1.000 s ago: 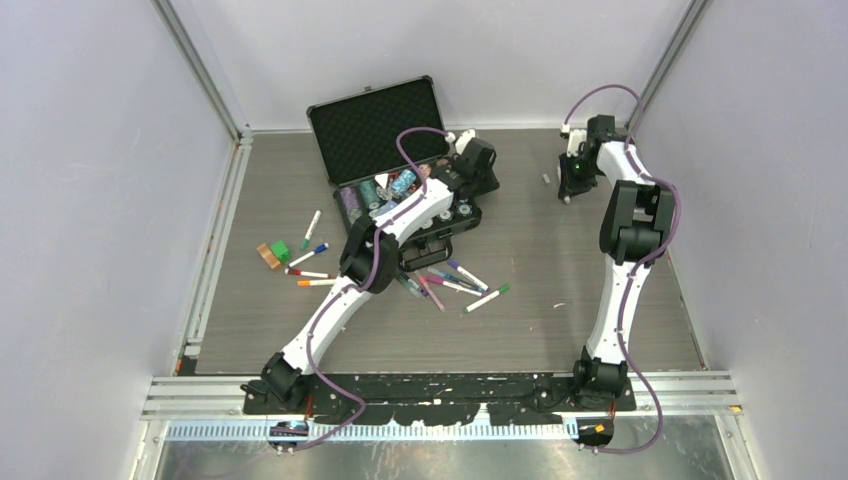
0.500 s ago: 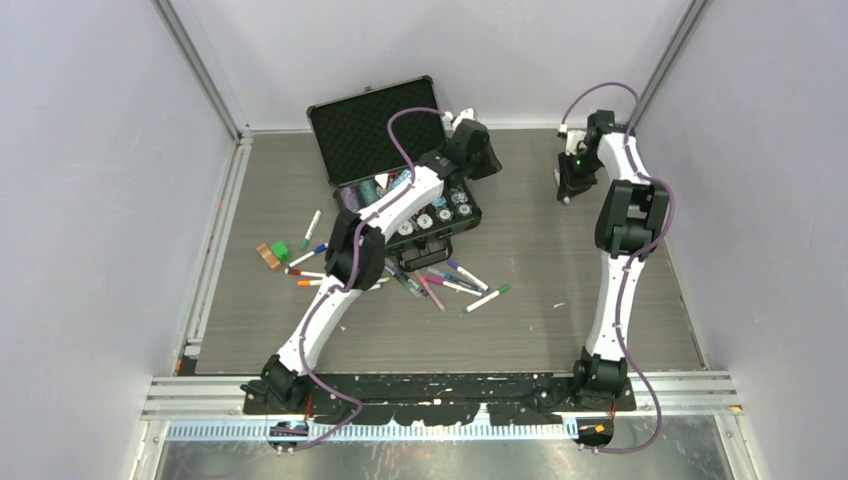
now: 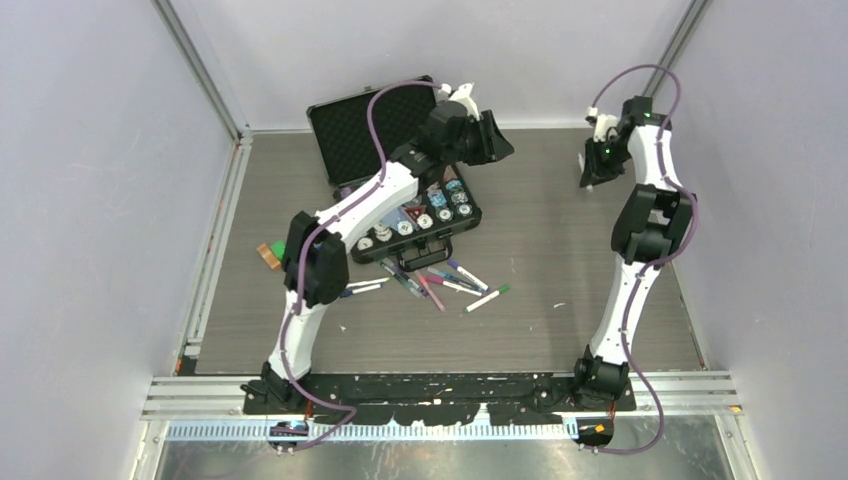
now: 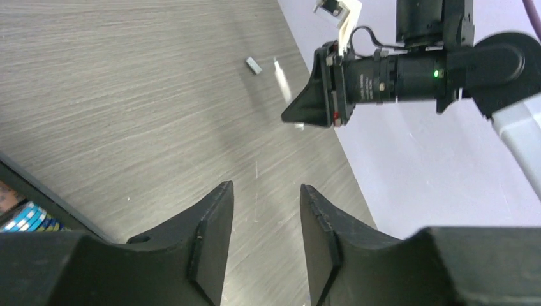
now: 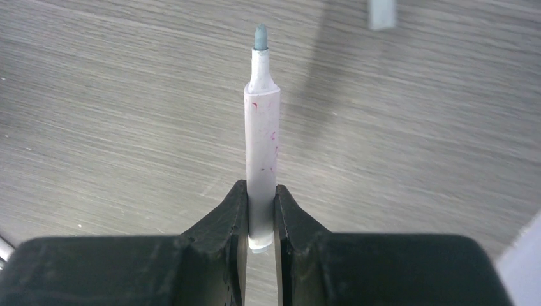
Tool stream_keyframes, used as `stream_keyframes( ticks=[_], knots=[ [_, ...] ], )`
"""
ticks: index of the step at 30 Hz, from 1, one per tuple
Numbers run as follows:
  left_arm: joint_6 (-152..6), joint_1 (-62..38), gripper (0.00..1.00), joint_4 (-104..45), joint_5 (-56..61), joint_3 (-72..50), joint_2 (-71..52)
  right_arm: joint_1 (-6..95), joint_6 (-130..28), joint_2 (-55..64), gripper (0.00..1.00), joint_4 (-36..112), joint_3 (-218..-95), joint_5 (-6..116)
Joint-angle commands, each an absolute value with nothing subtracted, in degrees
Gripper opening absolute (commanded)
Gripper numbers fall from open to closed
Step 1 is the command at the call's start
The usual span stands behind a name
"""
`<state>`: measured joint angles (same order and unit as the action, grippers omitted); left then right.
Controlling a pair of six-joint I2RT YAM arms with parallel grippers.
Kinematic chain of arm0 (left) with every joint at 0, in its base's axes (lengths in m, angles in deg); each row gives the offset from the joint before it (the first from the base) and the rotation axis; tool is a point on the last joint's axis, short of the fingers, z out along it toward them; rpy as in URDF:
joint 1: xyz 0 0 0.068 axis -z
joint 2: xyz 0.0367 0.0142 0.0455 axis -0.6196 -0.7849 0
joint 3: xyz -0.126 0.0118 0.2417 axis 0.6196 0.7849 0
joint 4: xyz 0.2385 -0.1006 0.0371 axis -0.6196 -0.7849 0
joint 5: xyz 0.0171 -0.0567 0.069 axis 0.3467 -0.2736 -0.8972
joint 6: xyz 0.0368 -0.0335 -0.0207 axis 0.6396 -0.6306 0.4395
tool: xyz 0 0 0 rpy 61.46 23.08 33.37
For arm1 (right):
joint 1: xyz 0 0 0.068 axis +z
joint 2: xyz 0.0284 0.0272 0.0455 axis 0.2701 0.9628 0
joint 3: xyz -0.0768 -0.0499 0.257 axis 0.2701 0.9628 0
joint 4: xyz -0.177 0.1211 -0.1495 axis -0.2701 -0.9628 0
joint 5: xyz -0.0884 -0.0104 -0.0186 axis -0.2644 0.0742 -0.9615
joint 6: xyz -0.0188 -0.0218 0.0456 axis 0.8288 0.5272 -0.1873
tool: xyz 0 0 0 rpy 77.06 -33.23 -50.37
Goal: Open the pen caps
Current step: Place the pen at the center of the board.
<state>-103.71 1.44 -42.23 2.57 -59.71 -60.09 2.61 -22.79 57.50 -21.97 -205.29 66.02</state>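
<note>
— White plastic, is that the barrel in the grip?

— Yes. The pen (image 5: 261,127) is pinched near its back end by the right pincer (image 5: 260,188). Its bare grey tip points to twelve o'clock in the right wrist view, and it is held above the wood-grain table (image 5: 96,95).

— And the cap?

— A grey cap (image 5: 381,13) lies on the table at about three o'clock from that tip, apart from it.

— What about the other arm?

— The left pincer (image 4: 265,188) is spread, with nothing between its fingers, and it is raised over the far part of the table. Seen from above, it sits at three o'clock from the lid of the open black case (image 3: 360,125). The right pincer is farther out at three o'clock, well apart from it.

— Any more pens?

— The other pens (image 3: 440,280) lie in a loose pile on the table at six o'clock from the case. Poker chips (image 3: 440,205) fill the case's tray.
</note>
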Motion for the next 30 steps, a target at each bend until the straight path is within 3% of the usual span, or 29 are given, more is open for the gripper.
stream_keyframes(
  ticks=[1,13,21,30],
  knots=[
    [-96.71,1.35,0.47,-35.88,5.08,-50.58,-50.19,1.43,-18.61,53.94,0.08,-25.52,-206.20,63.29],
    [-95.03,-2.37,0.71,-25.85,5.52,-16.59,-25.34,-0.02,-14.67,50.77,0.12,-23.79,-194.53,58.28],
    [-96.77,-5.64,0.71,-25.58,7.34,-2.94,-14.11,0.02,-16.72,53.66,0.15,-23.16,-195.24,57.27],
    [-94.54,-5.77,0.73,-30.50,4.00,5.10,-2.01,-0.02,-17.80,54.71,0.31,-23.24,-195.17,57.87]
  ],
)
